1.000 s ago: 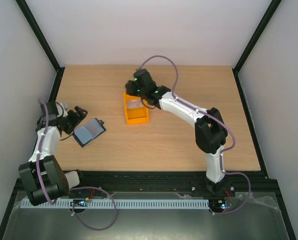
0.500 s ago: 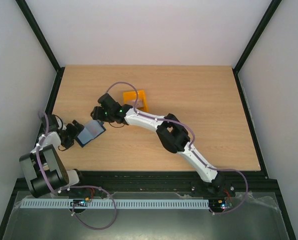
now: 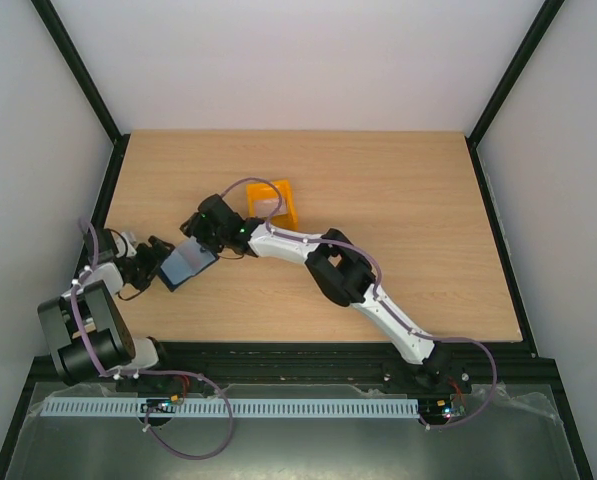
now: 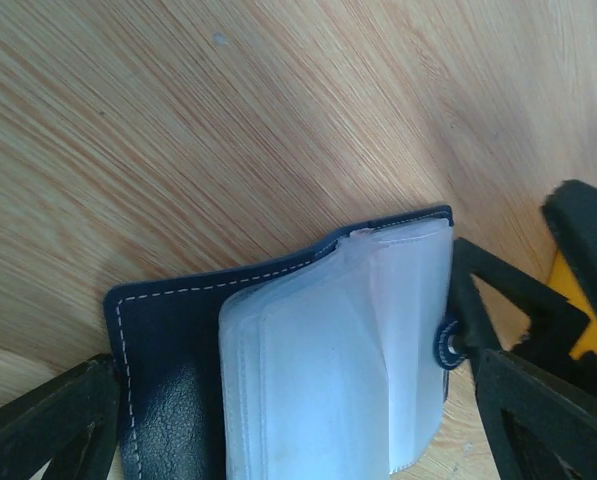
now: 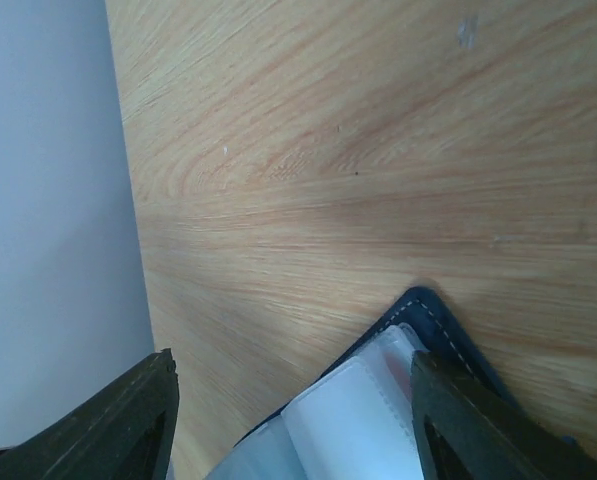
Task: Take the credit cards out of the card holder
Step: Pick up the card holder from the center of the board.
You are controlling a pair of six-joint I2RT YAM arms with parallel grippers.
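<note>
The card holder (image 3: pixel 186 263) lies open on the table's left side, navy cover down, with pale clear sleeves up. In the left wrist view the card holder (image 4: pixel 168 400) fills the space between the wide-open fingers of my left gripper (image 4: pixel 293 370), which sits at its left edge in the top view (image 3: pixel 160 262). My right gripper (image 3: pixel 197 233) is open over the holder's far corner (image 5: pixel 428 305), and its fingers straddle the sleeves (image 5: pixel 358 420). Any credit cards inside the sleeves cannot be made out. A pale card (image 3: pixel 268 204) lies in the orange bin.
The orange bin (image 3: pixel 281 196) stands just behind the holder, right of my right wrist. The left wall and the black table rail (image 3: pixel 106 190) run close beside the left arm. Bare wood (image 3: pixel 418 220) spreads to the right.
My right arm swung from the orange bin over to the holder's far corner. The bin shifted slightly toward the back. My left gripper came down around the holder's left edge.
</note>
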